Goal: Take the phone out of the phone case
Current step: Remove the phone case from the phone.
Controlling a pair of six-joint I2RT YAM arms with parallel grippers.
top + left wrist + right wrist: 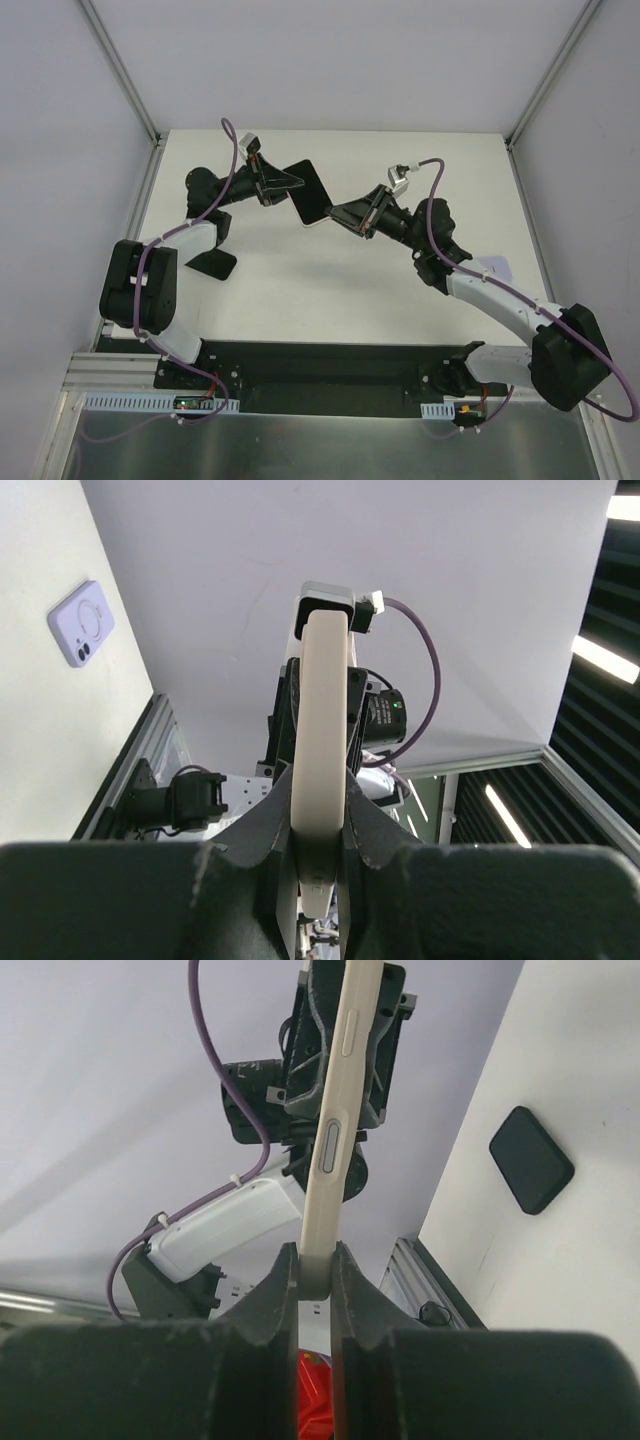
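Note:
The phone, dark screen up, sits in its cream case (310,192) and is held in the air over the table between both grippers. My left gripper (285,182) is shut on its left end. My right gripper (345,213) is shut on its lower right corner. In the left wrist view the cream case edge (322,730) rises edge-on from between my left gripper's (318,820) fingers. In the right wrist view the cream edge (335,1110) with its side buttons stands between my right gripper's (315,1265) fingers.
A black rounded slab (212,263) lies on the table by the left arm and also shows in the right wrist view (531,1159). A lavender phone case (495,268) lies by the right arm and shows in the left wrist view (80,623). Walls enclose the table.

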